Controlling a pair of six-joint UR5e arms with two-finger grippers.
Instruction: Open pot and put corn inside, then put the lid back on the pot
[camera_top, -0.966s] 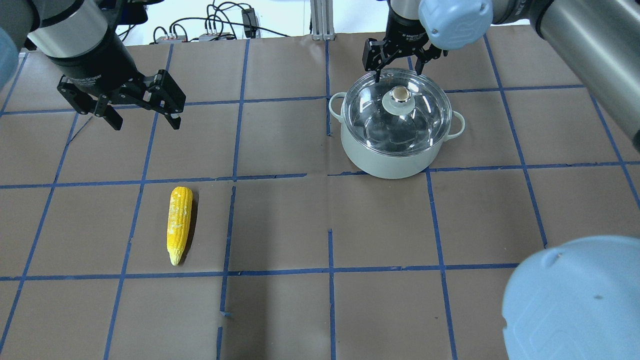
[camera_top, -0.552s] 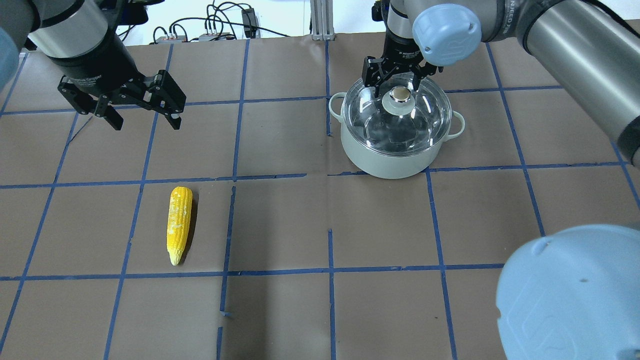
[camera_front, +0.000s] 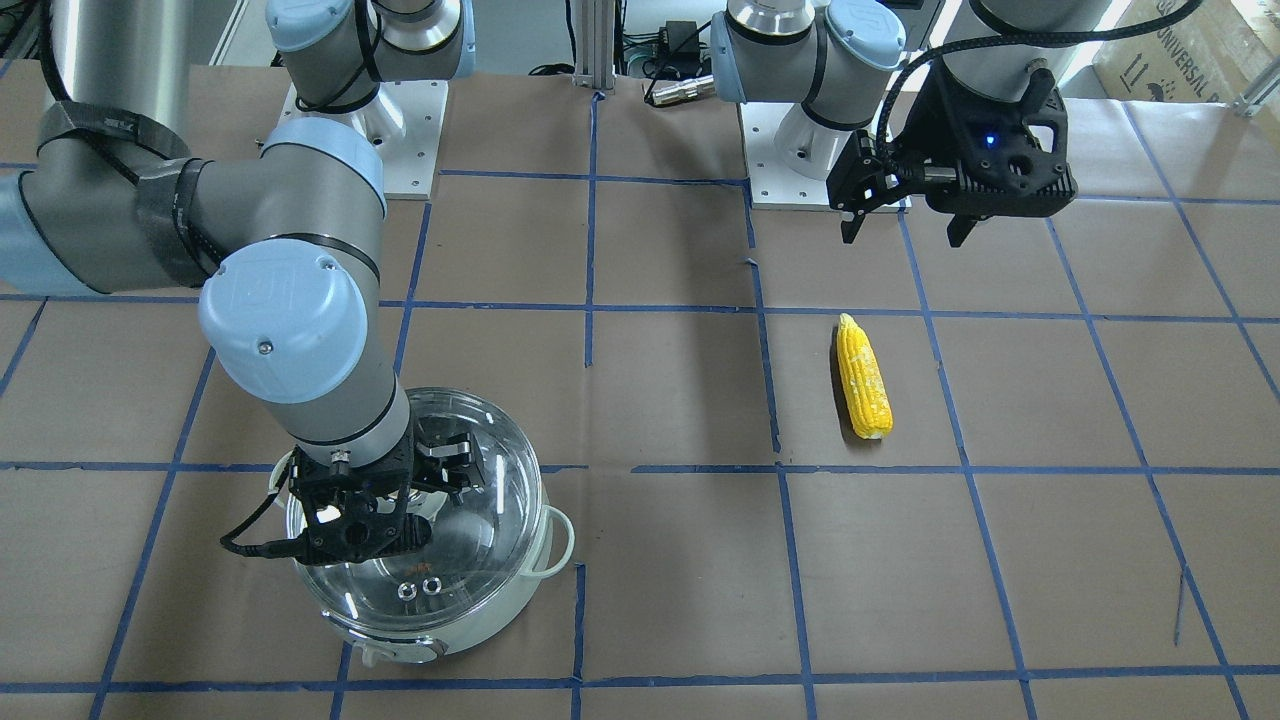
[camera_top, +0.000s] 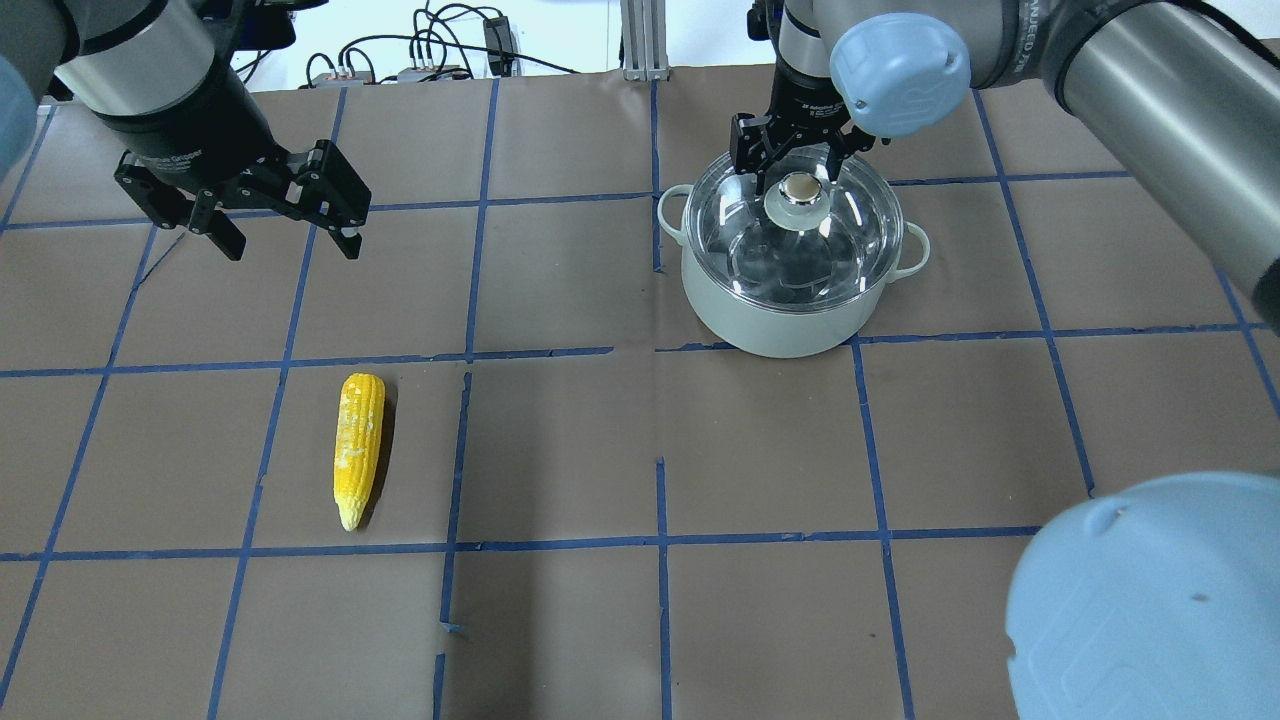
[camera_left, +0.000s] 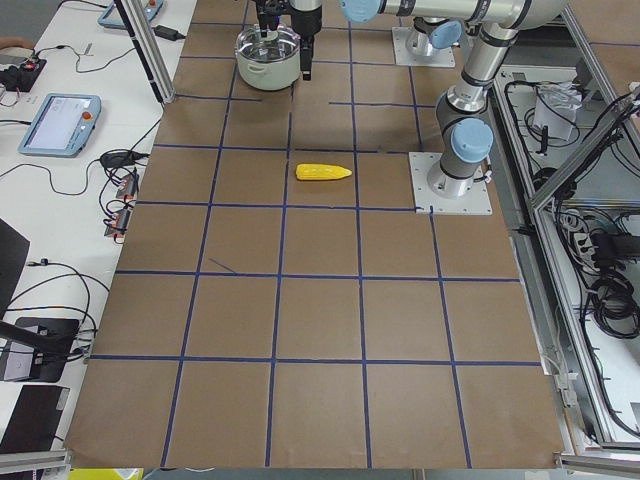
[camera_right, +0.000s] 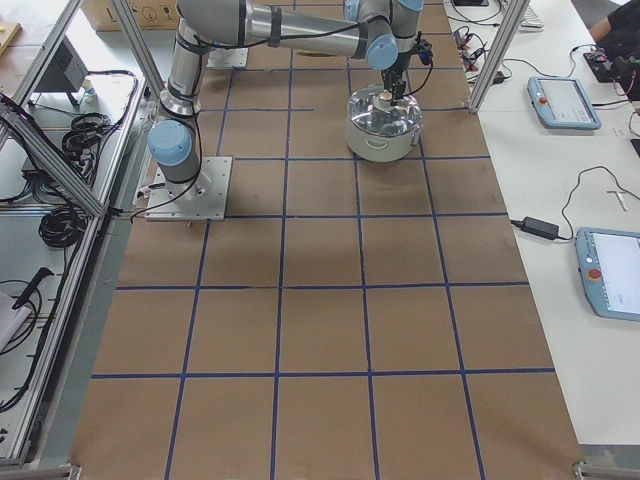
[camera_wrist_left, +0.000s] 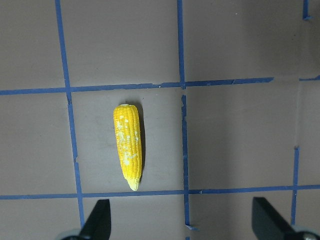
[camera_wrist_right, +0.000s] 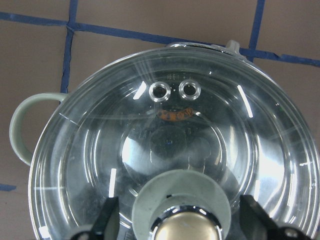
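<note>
The pale mint pot (camera_top: 775, 322) stands at the far side of the table, just right of centre, with the clear glass lid (camera_top: 850, 232) on it. My right gripper (camera_top: 797, 176) is open, and its fingers stand on either side of the lid's knob (camera_top: 798, 197). The right wrist view shows the knob (camera_wrist_right: 182, 212) between the fingertips (camera_wrist_right: 106, 220) and the two steam holes (camera_wrist_right: 175, 91). The yellow corn (camera_top: 358, 450) lies on the near left of the table, tapered end toward me. My left gripper (camera_top: 290, 243) is open and empty, high above the table beyond the corn (camera_wrist_left: 129, 146).
Cables and small boxes (camera_top: 430, 55) lie past the table's far edge. My right arm's blue elbow cap (camera_top: 1150, 600) fills the overhead view's lower right. The arm bases (camera_front: 800, 150) are bolted on my side. Brown paper with a blue tape grid (camera_top: 660, 500) covers the table.
My right gripper has come down and toward me from the pot's far rim, so its fingers now flank the lid's knob. The left arm, corn and pot have not moved.
</note>
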